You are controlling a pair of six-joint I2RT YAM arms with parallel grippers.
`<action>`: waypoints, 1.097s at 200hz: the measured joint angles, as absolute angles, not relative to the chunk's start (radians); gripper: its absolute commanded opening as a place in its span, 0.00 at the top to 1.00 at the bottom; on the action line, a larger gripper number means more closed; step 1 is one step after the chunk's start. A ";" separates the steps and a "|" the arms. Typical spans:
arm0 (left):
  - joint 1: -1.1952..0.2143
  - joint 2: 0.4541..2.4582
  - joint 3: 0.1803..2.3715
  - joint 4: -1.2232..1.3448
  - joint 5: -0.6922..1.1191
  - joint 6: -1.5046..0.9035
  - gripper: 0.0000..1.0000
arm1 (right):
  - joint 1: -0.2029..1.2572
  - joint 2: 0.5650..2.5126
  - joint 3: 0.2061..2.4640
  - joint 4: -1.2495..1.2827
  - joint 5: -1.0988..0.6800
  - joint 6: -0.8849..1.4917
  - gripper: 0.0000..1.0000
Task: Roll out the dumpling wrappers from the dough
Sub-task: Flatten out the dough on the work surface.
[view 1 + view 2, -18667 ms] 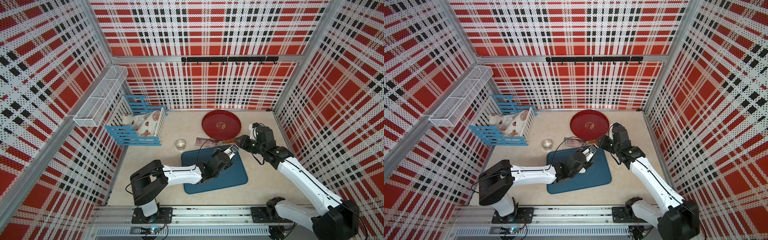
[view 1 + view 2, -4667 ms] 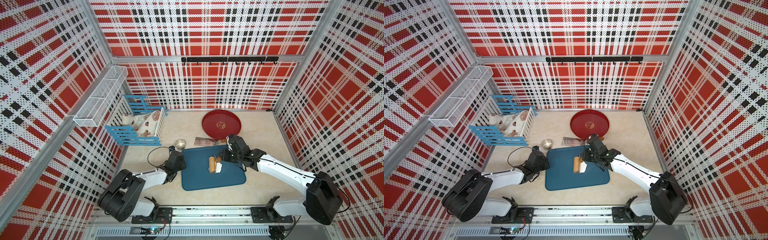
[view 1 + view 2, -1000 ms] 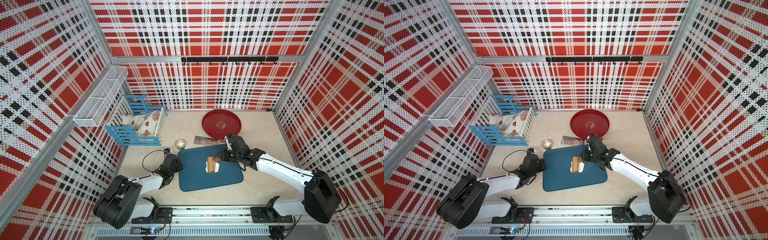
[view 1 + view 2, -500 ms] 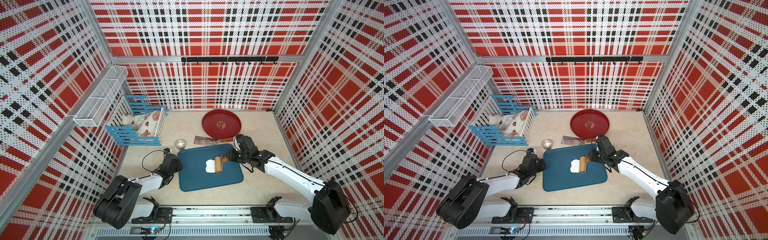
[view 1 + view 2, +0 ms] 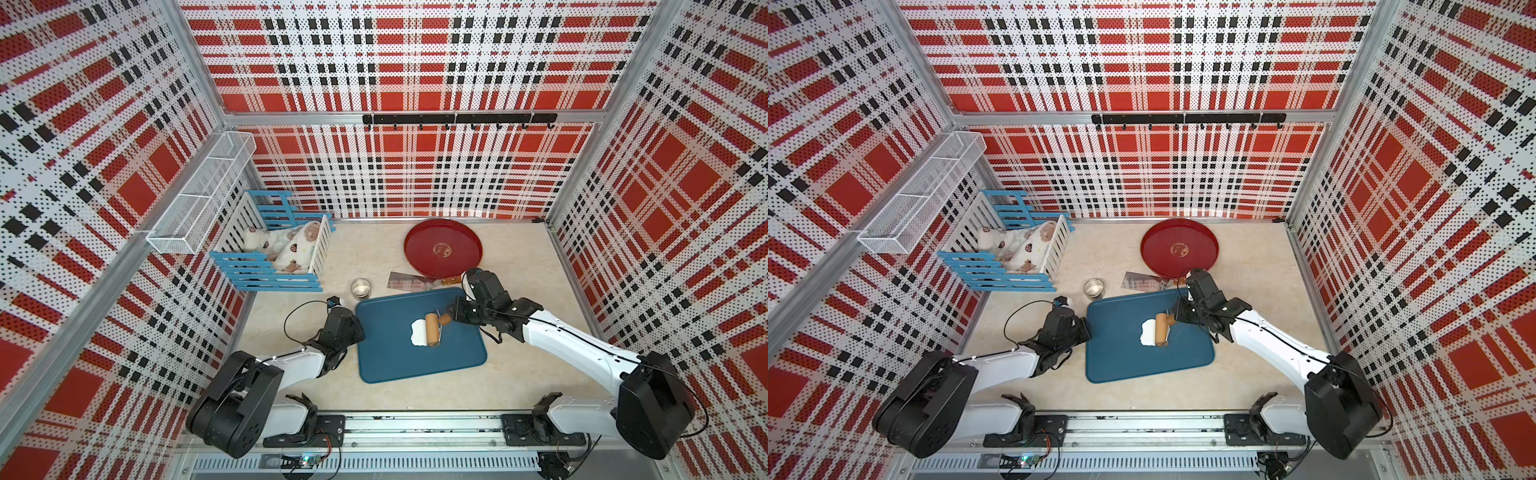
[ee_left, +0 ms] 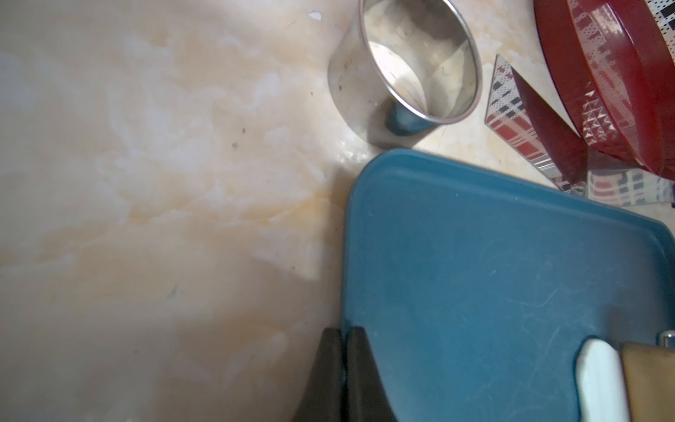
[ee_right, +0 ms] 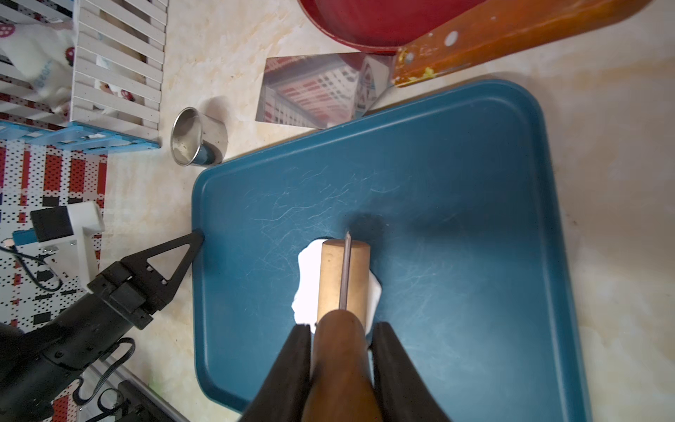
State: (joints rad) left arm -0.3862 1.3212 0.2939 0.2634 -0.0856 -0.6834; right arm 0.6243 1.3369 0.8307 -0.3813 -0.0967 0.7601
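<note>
Gripping the wooden handle (image 7: 339, 365) of the roller (image 7: 330, 277), the right gripper (image 7: 341, 329) has one finger on each side of the handle and is clamped on it. It reaches in from the right edge of the counter (image 5: 519, 257). The roller's wooden drum lies flat on the dough (image 7: 308, 277), a white sheet with a ragged outline. In both top views the dough (image 5: 417, 332) (image 5: 1148, 332) shows mostly on the drum's left side, and the right wrist view shows a smaller margin on the opposite side. Dough and roller sit near the centre of the blue tray (image 7: 456, 219), which lies on the counter toward its front edge.

The left gripper (image 6: 343, 330) is closed, with its tips at the tray's left rim; whether the rim is pinched between them cannot be told.

Beyond the tray's back-left corner stands a small steel cup (image 5: 360, 287), upright and just beside the tray. A cleaver (image 7: 310, 91) lies along the tray's back edge, its wooden grip toward a red round plate (image 5: 442, 248) near the back edge of the counter. A blue-and-white slatted crib (image 5: 274, 253) holding a doll occupies the back-left corner.
</note>
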 measured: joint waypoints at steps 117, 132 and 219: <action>-0.385 1.321 0.294 0.263 -0.085 -0.683 1.00 | 0.582 1.273 0.818 -0.427 -0.099 0.686 1.00; -0.385 1.322 0.294 0.264 -0.084 -0.682 1.00 | 0.603 1.284 0.828 -0.428 -0.092 0.664 1.00; -0.378 1.333 0.294 0.281 -0.082 -0.675 1.00 | 0.720 1.397 0.902 -0.393 -0.065 0.651 1.00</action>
State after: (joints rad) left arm -0.3782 1.3334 0.2939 0.2806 -0.0822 -0.6746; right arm 0.7197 1.3968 0.9020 -0.3935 -0.0647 0.6514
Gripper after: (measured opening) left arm 0.055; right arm 0.306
